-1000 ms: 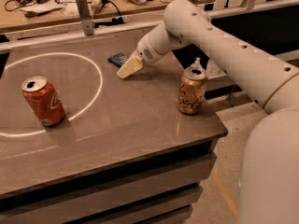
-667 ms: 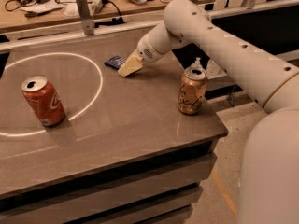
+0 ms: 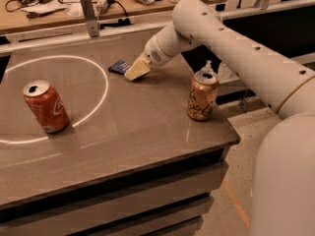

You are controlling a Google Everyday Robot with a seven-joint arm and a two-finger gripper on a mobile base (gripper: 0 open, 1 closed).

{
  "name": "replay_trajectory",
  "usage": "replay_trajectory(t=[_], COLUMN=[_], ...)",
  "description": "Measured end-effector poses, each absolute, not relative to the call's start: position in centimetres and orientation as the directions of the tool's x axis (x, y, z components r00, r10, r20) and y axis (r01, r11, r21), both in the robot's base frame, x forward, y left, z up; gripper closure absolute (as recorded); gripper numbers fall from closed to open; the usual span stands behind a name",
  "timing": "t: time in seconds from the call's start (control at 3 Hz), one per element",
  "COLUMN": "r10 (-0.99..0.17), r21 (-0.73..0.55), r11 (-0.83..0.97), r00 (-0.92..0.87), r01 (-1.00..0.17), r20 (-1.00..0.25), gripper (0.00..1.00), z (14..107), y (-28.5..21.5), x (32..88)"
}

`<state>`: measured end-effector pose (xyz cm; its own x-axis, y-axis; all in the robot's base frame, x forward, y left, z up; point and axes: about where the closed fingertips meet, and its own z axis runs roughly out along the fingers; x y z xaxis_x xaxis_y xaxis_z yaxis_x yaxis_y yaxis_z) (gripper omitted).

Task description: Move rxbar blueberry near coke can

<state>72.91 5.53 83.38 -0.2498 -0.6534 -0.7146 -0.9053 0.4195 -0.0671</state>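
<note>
A robot arm's gripper (image 3: 137,70) sits low on the tabletop (image 3: 147,132), over the near end of the rxbar blueberry (image 3: 119,66). Whether it grasps the bar cannot be told. The bar lies flat, far beyond and right of the coke can (image 3: 46,106), its long axis running toward the gripper.

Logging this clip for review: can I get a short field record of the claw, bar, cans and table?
table: grey top, white ring on it
rxbar blueberry: lying flat, far side
claw: low at the bar's right end, overlapping it
coke can: upright, front left, apart from bar
tan can: upright, near right edge
</note>
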Motion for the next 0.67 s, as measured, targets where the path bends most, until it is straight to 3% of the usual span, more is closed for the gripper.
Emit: replay_trajectory(t=[0.67], r10=[-0.653], r21=[-0.067], r11=[0.419], r00=[-0.25], r01=[-0.905], r20=[-0.715], gripper=[1.0], z=[83.38], y=[5.54], x=[72.9])
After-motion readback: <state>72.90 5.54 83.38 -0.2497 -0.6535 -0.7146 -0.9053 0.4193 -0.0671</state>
